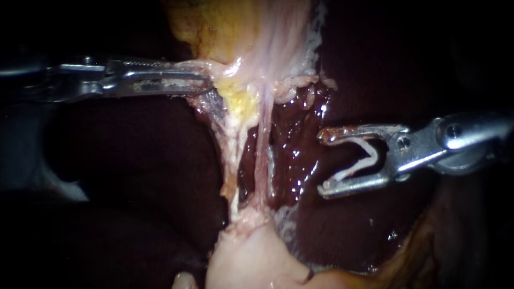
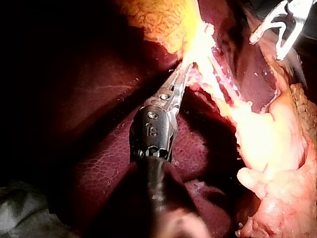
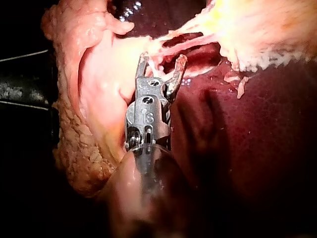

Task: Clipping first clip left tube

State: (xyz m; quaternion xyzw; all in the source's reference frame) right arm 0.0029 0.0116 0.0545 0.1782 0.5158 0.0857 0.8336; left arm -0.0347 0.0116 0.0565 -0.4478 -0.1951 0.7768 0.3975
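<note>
Steel-grey right instrument (image 1: 322, 164), pincer spread yet gripping white V-shaped clip (image 1: 360, 158); pale stringy left tube (image 1: 231, 155) ahead, well apart; left instrument (image 1: 209, 84), pincer clenched on pinkish membrane (image 1: 231, 67), tensioning. Approach step, probably; next: advance, straddle tube, squeeze.

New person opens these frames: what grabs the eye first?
In the endoscope view the right instrument comes in from the right holding a white clip in wide-spread jaws, short of the two taut tubes at centre. The tubes run side by side over dark liver, and the left instrument grips pale tissue above them.
</note>
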